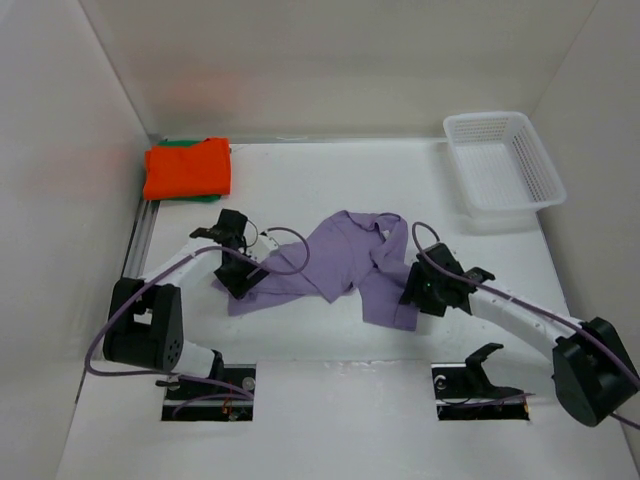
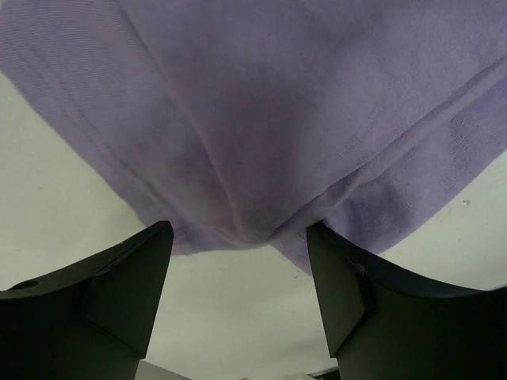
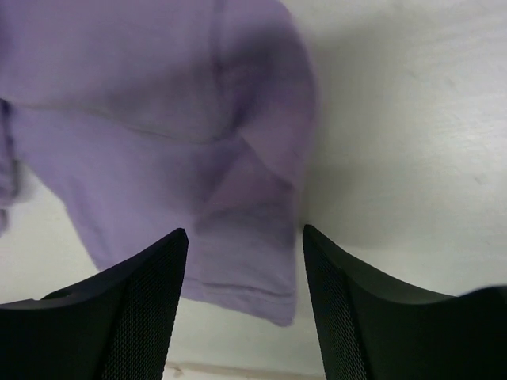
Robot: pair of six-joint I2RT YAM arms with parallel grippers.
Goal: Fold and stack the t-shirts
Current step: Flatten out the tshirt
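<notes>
A lavender t-shirt [image 1: 330,262] lies crumpled in the middle of the table. My left gripper [image 1: 238,277] stands open at its left hem; in the left wrist view the purple cloth [image 2: 253,119] lies just beyond the gripper [image 2: 239,237], nothing pinched between the black fingers [image 2: 127,285]. My right gripper [image 1: 412,290] is open over the shirt's right edge; a sleeve end [image 3: 245,277] lies loose between the spread fingers [image 3: 356,309] of that gripper [image 3: 244,237]. A folded orange t-shirt [image 1: 187,168] rests on a green one [image 1: 178,143] at the back left.
A white mesh basket [image 1: 503,160] stands at the back right. A metal rail [image 1: 143,225] runs along the table's left side. White walls enclose the table on three sides. Two black mounts [image 1: 480,385] sit at the near edge.
</notes>
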